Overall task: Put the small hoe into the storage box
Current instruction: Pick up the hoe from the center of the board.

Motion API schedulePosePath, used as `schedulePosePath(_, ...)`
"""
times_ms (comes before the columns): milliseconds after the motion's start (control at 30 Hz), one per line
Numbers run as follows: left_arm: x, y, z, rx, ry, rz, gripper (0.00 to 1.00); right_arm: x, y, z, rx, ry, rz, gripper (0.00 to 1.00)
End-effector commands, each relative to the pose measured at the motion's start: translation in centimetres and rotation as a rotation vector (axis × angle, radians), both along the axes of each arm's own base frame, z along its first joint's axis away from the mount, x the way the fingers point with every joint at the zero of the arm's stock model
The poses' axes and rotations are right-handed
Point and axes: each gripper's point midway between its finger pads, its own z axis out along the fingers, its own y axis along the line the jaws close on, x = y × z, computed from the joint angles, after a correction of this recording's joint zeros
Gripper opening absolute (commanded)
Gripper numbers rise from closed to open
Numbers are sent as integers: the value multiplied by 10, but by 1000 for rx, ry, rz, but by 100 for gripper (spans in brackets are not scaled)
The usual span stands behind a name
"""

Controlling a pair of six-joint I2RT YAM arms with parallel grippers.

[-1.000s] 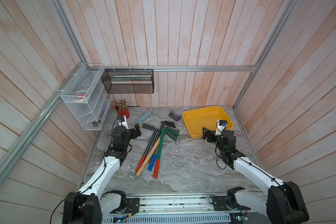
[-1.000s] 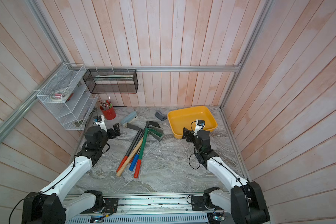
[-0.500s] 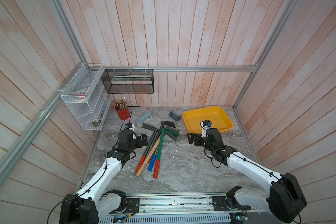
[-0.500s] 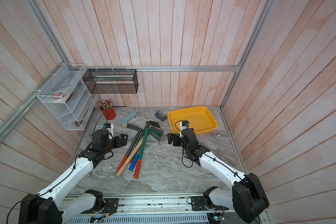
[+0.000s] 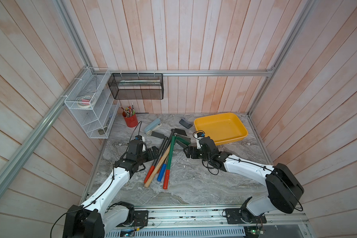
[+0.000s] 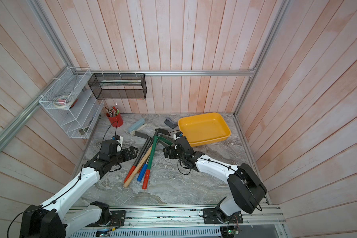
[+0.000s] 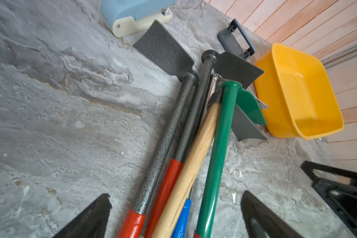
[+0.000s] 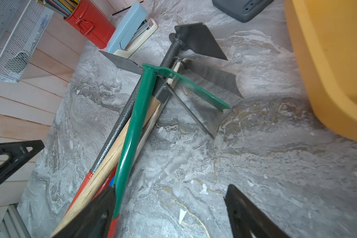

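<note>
The small hoes (image 5: 170, 153) lie in a crossed bundle on the grey surface (image 5: 194, 185) just beside the storage box (image 5: 220, 127), blades toward it, all outside it. The right gripper (image 5: 188, 153), jaws spread and grasping nothing, hangs between bundle and box. The left gripper (image 5: 154, 153), jaws released too, is at the bundle's side away from the box.

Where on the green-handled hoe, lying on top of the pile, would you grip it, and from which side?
Probably mid-shaft on the green-handled hoe, clear of the head where other blades cross. It lies topmost, free on the side facing the yellow tray, so come from above on that side, jaws across the round shaft. The open right gripper is nearest.
</note>
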Motion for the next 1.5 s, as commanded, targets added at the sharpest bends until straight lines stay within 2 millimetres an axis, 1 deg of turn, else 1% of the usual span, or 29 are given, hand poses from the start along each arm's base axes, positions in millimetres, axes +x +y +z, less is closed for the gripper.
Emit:
schedulePosePath(0,-10,-6,-5,-51,45,-6,100,5,16,9,69,7,-2,80)
schedulePosePath(33,-11,-4,-4,-37,40,-1,100,6,17,5,58,18,-11,79)
schedulePosePath(100,-12,-1,-3,-16,31,-3,100,8,21,-2,35,39,-10,74)
schedulePosePath(200,-14,-2,0,-9,11,-24,100,9,28,-13,0,60,-3,72)
schedulePosePath(267,-15,-4,2,-9,4,-45,100,8,36,-17,-10,60,27,70)
schedulePosePath(400,-16,-6,3,1,-2,-77,100,7,48,-24,-24,65,54,67)
schedulePosePath(533,-16,-8,4,13,-13,-102,100,6,62,-28,-43,70,86,62)
schedulePosePath(733,-13,-4,12,37,-49,-93,100,3,81,-34,-70,67,120,57)
schedulePosePath(867,-12,-3,15,52,-63,-105,100,1,90,-41,-52,93,135,54)
schedulePosePath(967,-12,-2,16,55,-68,-99,100,1,95,-45,-55,105,140,54)
schedulePosePath(1100,-11,-1,18,53,-81,-88,100,3,100,-47,-49,113,146,49)
schedulePosePath(1267,-9,1,19,71,-89,-86,100,4,108,-51,-46,131,157,48)
schedulePosePath(1467,-7,0,18,71,-87,-86,100,7,113,-58,-51,153,152,47)
